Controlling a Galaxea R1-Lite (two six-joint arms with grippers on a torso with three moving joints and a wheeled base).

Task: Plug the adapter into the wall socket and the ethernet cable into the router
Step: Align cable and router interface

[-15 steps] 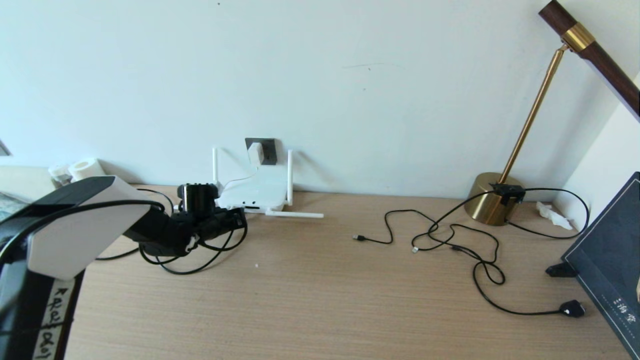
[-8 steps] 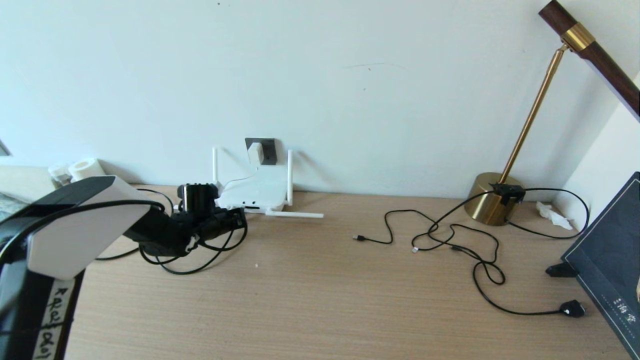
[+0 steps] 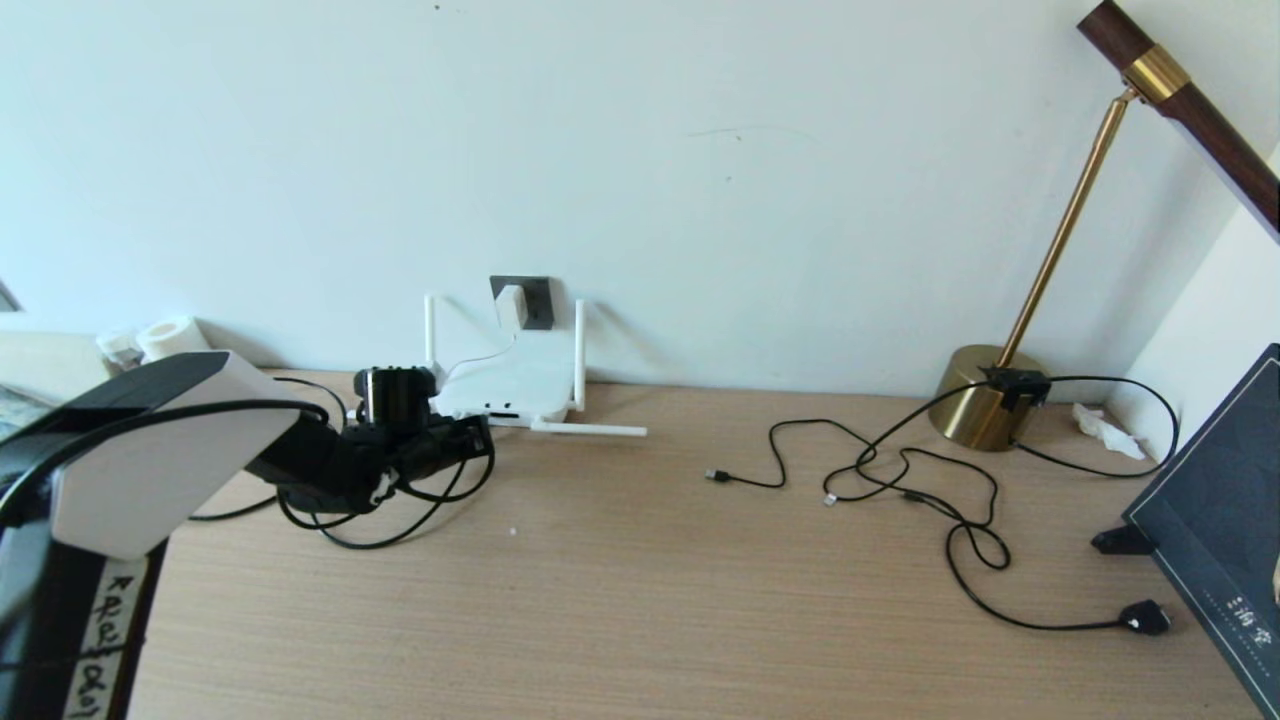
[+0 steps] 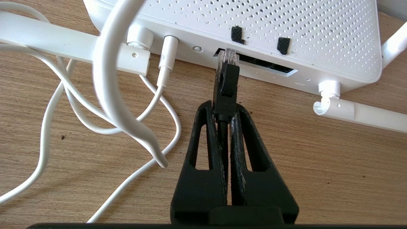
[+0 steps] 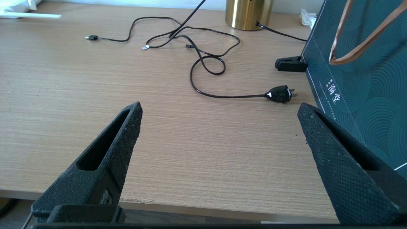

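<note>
The white router (image 3: 510, 385) lies against the wall, below the dark grey wall socket (image 3: 538, 300). The white adapter (image 3: 511, 305) sits in that socket. My left gripper (image 3: 470, 435) is at the router's front edge, shut on the ethernet cable (image 4: 226, 82) just behind its black plug. In the left wrist view the gripper (image 4: 222, 109) points the plug's clear tip at the left end of the router's (image 4: 286, 28) dark slot, touching or just inside it. The cable's slack loops on the table (image 3: 400, 525). My right gripper (image 5: 219, 108) hangs open and empty over the table's front edge, out of the head view.
The adapter's white cord (image 4: 108, 79) coils beside the router's folded antenna (image 4: 47, 35). Thin black cables (image 3: 900, 470), a black mains plug (image 3: 1145, 617) and a brass lamp base (image 3: 975, 410) lie right. A dark teal bag (image 3: 1220, 530) stands at the far right.
</note>
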